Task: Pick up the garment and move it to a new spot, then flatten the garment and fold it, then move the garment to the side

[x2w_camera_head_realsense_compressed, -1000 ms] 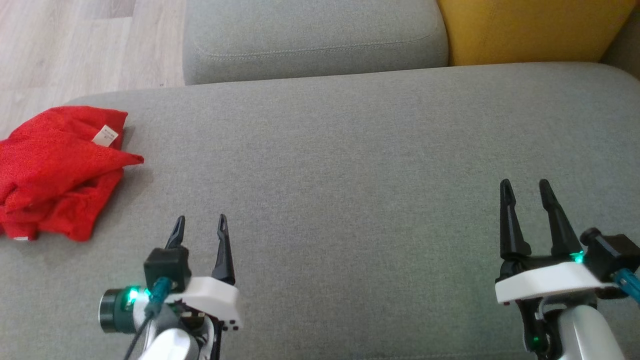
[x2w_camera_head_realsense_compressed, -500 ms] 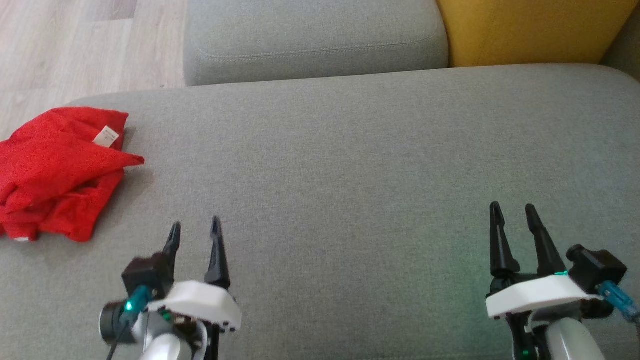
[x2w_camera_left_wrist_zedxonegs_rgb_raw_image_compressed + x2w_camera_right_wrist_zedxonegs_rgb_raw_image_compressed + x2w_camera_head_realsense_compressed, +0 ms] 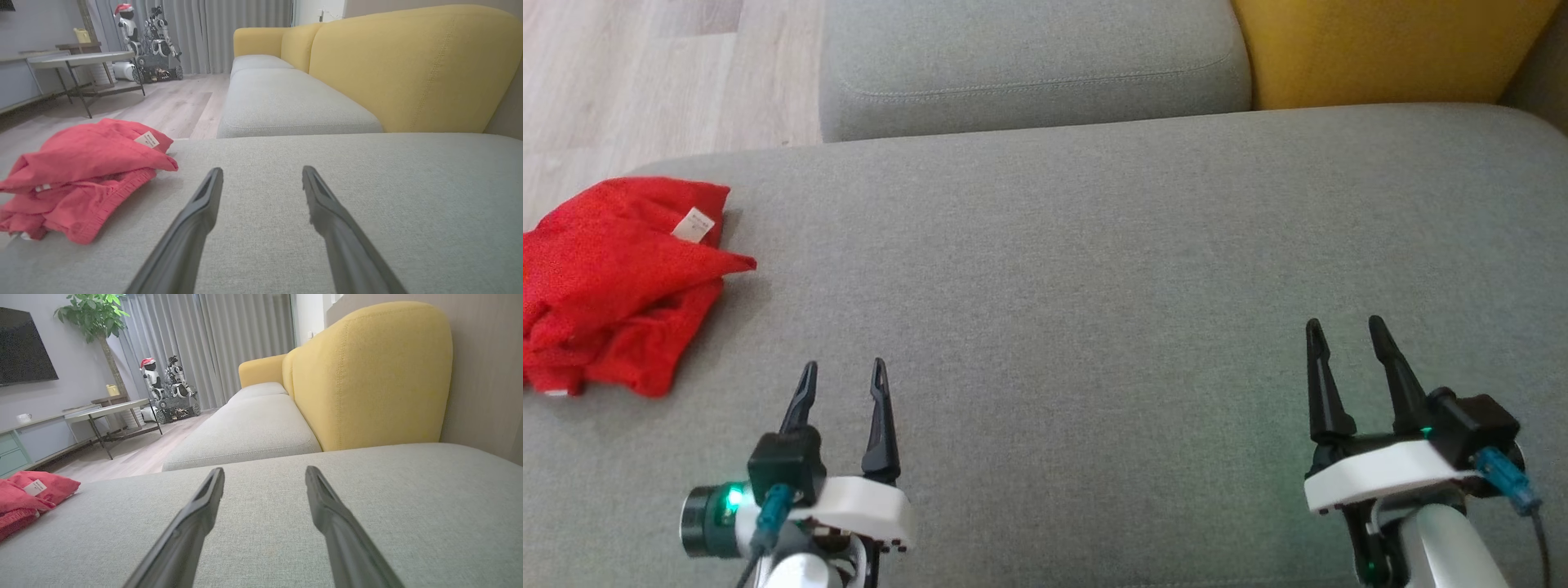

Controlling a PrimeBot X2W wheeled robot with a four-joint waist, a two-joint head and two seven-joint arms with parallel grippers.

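Garment (image 3: pixel 621 278): a red bundle with a white label (image 3: pixel 693 224) on top. It lies at the far left of the grey cushion (image 3: pixel 1078 269), close to the edge by the floor (image 3: pixel 645 73). From the left wrist view it sits in several loose layers, one flap laid over a rumpled hem (image 3: pixel 86 179).

Both grippers are empty with jaws spread. The left gripper (image 3: pixel 843 364) is over bare cushion, near the garment but apart from it. The right gripper (image 3: pixel 1344 321) is well apart, over the right side of the cushion.

Which step this is I can only judge. The bundle is layered, but too untidy to read clearly as a finished fold. Most likely the first step is in hand: the pick-up. That calls for the left arm to swing left and reach over the bundle. It should then come down on a raised fold, such as the top flap, and close on enough cloth to lift the whole piece towards the open middle.

The head view's left edge cuts the garment off, and the right wrist view shows only a corner (image 3: pixel 28 498). The lower layers are hidden, the label's print is too small to read, and I cannot tell what kind of garment it is.
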